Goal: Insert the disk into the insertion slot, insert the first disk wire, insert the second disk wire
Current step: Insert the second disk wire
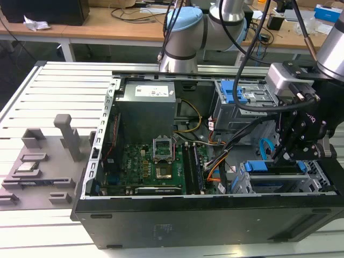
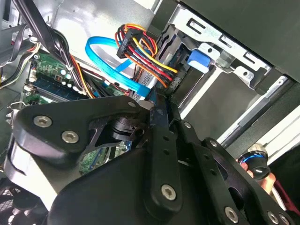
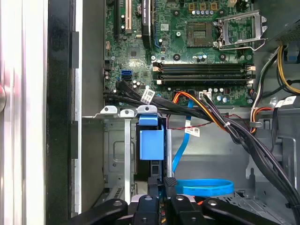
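1 gripper (image 1: pixel 285 156) hovered at the frame's right, directly above the slot (image 1: pixel 279 180); we couldn't tell its fingers' state.

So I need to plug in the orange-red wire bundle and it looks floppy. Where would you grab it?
Probably by the black plug ending the wire bundle, not the loose wires: it is the one rigid part. Come at its flat sides from the open case side, clear of the blue cable looping right beside it. The gripper hangs over the drive cage.

Lab, slatted aluminium bench (image 1: pixel 64 86), cluttered desks (image 1: pixel 107 24) behind
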You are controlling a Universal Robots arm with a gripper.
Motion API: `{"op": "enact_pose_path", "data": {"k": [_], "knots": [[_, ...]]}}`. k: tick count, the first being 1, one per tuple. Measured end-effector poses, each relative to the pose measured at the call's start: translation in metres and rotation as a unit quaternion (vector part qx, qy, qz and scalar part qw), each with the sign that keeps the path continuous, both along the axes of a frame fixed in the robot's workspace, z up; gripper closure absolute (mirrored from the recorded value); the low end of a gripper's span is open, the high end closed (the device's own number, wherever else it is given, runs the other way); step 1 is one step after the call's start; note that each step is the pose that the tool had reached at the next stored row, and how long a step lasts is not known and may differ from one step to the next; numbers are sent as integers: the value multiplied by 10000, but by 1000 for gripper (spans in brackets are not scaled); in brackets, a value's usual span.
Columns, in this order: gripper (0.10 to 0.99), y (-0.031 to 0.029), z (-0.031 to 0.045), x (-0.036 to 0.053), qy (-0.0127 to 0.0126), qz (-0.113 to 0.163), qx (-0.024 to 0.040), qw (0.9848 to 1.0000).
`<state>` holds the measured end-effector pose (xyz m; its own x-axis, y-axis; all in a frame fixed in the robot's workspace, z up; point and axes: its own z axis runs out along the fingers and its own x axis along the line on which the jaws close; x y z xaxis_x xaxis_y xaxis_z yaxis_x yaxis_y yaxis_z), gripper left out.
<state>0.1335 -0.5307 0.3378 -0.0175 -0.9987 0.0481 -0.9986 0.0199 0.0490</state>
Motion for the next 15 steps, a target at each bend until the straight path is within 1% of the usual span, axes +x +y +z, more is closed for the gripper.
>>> {"op": "enact_pose_path", "data": {"k": [3,4,5,7,8,9,10,11,12,13,14,15], "knots": [[914,1,-3,1,-1,1,-4,10000],[847,1,-5,1,0,1,-5,10000],[847,1,-2,1,0,1,-17,10000],[847,2,123,0,0,0,-24,10000],[847,8,171,0,0,0,-26,10000],[847,20,212,0,0,0,-24,10000],[863,40,280,0,0,0,-26,10000],[863,50,328,0,0,0,-27,10000],[929,55,370,0,0,0,-29,10000],[929,59,414,0,0,0,-28,10000],[980,61,465,0,0,0,-30,10000],[980,62,565,0,0,0,-32,10000]]}}
